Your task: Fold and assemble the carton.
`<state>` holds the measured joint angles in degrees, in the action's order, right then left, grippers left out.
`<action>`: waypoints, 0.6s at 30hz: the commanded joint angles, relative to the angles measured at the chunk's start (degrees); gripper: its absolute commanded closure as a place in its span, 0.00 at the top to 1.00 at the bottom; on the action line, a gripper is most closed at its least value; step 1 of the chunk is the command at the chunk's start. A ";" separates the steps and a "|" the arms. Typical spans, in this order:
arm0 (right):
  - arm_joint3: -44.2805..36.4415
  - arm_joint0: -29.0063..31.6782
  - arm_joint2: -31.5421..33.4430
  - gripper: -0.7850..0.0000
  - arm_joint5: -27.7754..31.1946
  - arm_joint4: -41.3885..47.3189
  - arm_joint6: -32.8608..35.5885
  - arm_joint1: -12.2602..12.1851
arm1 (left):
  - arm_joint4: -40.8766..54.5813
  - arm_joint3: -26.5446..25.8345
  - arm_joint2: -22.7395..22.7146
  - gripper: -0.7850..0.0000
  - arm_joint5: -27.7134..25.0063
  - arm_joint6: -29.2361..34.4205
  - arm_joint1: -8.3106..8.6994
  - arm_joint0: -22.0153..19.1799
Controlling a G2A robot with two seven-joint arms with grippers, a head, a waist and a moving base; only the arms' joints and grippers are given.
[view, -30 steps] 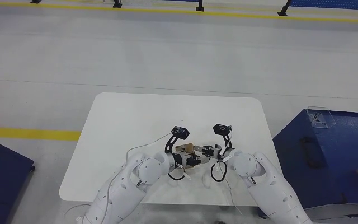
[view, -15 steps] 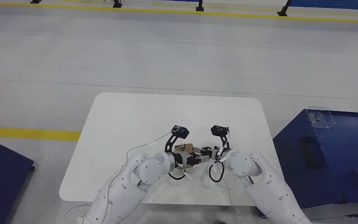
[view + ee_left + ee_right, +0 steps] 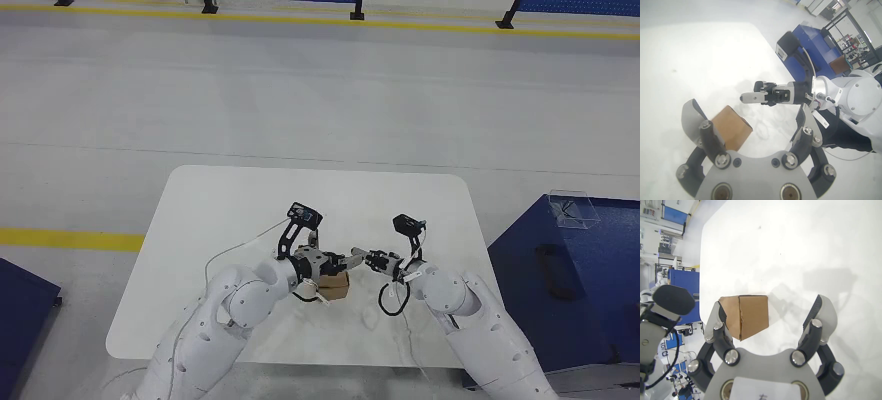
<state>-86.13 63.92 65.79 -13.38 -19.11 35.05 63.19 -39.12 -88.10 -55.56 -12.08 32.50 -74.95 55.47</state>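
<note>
A small brown carton [image 3: 333,285], folded into a closed cube, stands on the white table [image 3: 220,220] near its front middle. My left gripper [image 3: 332,262] hovers just above and behind it, open and holding nothing. In the left wrist view the carton [image 3: 730,128] sits beside one finger [image 3: 691,109] of the left gripper [image 3: 745,111]. My right gripper [image 3: 358,257] is open too, a little right of the carton. In the right wrist view the carton [image 3: 751,315] lies next to one finger [image 3: 719,313] of the right gripper [image 3: 770,302], showing a seam down its near corner.
The right gripper [image 3: 753,97] points toward the left one, close by. A blue cabinet [image 3: 570,280] stands off the table's right edge. The table's far half and left side are bare.
Both grippers were bunched on the carton; now they have drawn apart and up, and the carton stands free on the table. The left wrist has swung to the left.
</note>
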 commanded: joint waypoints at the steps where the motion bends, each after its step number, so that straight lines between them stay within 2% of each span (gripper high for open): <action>1: -1.06 1.20 1.56 1.00 -2.30 1.28 -0.14 -0.12 | -2.54 -0.20 -3.22 1.00 -6.79 0.80 1.08 0.71; 4: -2.64 2.25 2.60 1.00 -4.62 3.56 0.56 -0.12 | -7.15 1.05 -4.85 1.00 -12.19 -0.40 1.83 0.56; 10: -2.66 2.39 2.54 1.00 -4.45 3.57 0.45 -0.11 | -7.15 1.05 -4.85 1.00 -12.19 -0.40 1.83 0.56; 12: -3.03 3.33 1.50 1.00 -4.18 -0.12 -3.72 -0.01 | -12.15 0.91 -2.17 1.00 -18.66 4.16 2.11 -0.38; 14: -3.37 4.38 0.27 1.00 -6.26 -3.99 -8.38 0.21 | -19.67 1.59 -1.56 1.00 -22.25 1.35 2.45 -1.04; 16: -3.42 4.50 -0.44 1.00 -7.22 -4.62 -9.24 0.44 | -23.30 3.25 -0.80 1.00 -30.56 -3.83 2.81 -1.22; 17: -3.15 4.41 -0.84 1.00 -7.77 -6.32 -10.04 0.48 | -25.83 4.47 -1.22 1.00 -32.90 -6.51 3.06 -1.55; 18: -2.79 4.36 -1.50 1.00 -8.63 -8.55 -11.16 0.55 | -29.84 5.34 -1.86 1.00 -32.81 -9.96 3.32 -1.53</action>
<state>-89.36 68.39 64.92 -21.14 -24.27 24.98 63.69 -63.75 -84.06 -56.67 -43.22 30.59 -71.95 54.03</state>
